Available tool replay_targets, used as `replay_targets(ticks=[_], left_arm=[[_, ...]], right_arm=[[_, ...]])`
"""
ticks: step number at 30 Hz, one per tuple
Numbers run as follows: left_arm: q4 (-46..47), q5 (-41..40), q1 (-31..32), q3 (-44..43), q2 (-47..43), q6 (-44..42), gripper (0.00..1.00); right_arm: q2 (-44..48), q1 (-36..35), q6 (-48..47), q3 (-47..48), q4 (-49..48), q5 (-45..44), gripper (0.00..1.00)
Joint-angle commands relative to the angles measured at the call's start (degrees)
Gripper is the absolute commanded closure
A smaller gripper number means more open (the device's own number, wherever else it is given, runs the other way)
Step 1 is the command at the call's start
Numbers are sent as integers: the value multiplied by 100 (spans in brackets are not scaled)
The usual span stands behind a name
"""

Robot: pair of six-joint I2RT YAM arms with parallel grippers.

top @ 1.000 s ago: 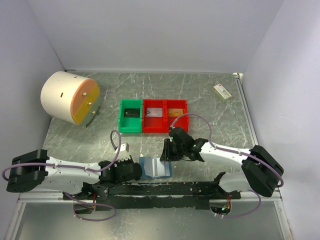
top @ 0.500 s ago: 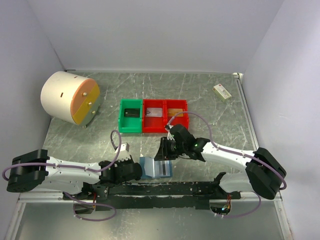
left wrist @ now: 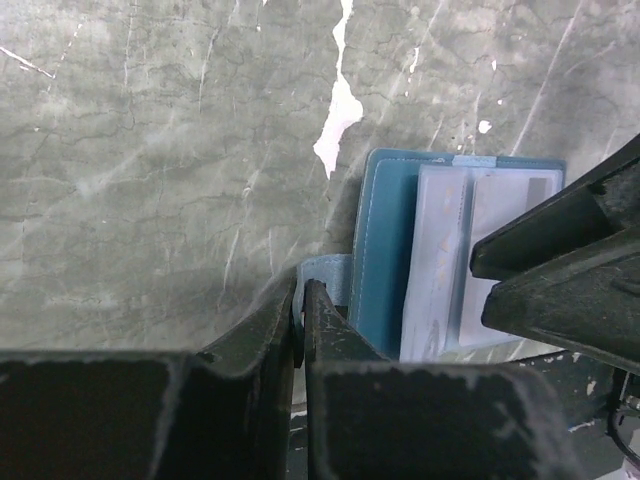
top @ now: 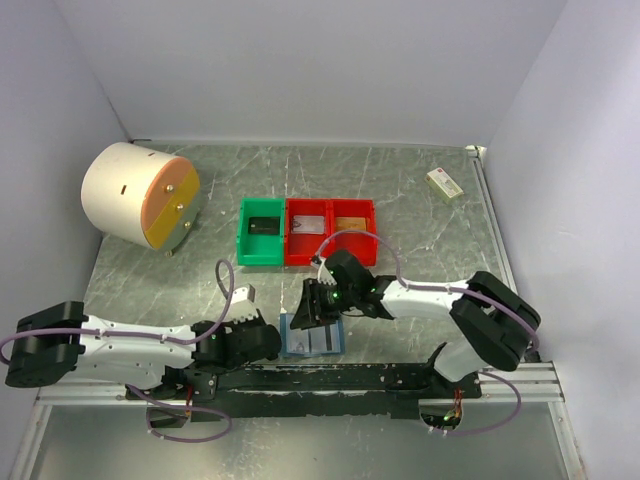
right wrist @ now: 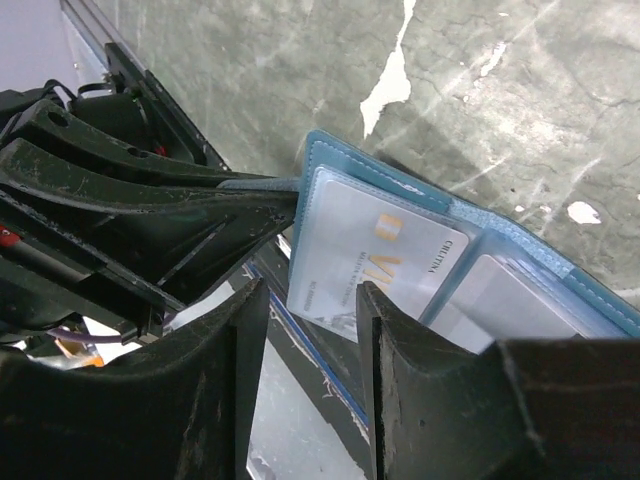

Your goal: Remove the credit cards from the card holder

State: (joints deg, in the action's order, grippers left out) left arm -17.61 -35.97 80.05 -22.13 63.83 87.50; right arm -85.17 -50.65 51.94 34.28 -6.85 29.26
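Note:
The blue card holder lies open on the table's near edge, between my two grippers. In the right wrist view a white credit card with a gold chip sits in its clear slot, and a second pale card sits beside it. Both cards also show in the left wrist view. My left gripper is shut on a light blue flap at the holder's left edge. My right gripper is open just above the holder, its jaws astride the near edge of the white card.
A green bin and two red bins stand mid-table behind the holder. A cream drum with an orange face is at the far left. A small cream box lies far right. A black rail runs along the near edge.
My right gripper has moved left and toward the near edge, from over the holder's right half to over its left half. My left gripper has stayed shut on the holder's left edge.

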Motion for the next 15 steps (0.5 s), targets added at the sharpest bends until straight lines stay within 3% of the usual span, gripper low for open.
replay_targets(ticks=[1, 8, 15], left_arm=[[-290, -58, 35, -31, -250, 182, 83], [-953, -103, 41, -413, -374, 163, 66], [-921, -19, 52, -750, -557, -469, 31]], right_arm=[[205, -26, -39, 64, -128, -9, 59], [877, -24, -390, 84, 731, -865, 59], [1804, -21, -177, -873, -138, -1292, 60]])
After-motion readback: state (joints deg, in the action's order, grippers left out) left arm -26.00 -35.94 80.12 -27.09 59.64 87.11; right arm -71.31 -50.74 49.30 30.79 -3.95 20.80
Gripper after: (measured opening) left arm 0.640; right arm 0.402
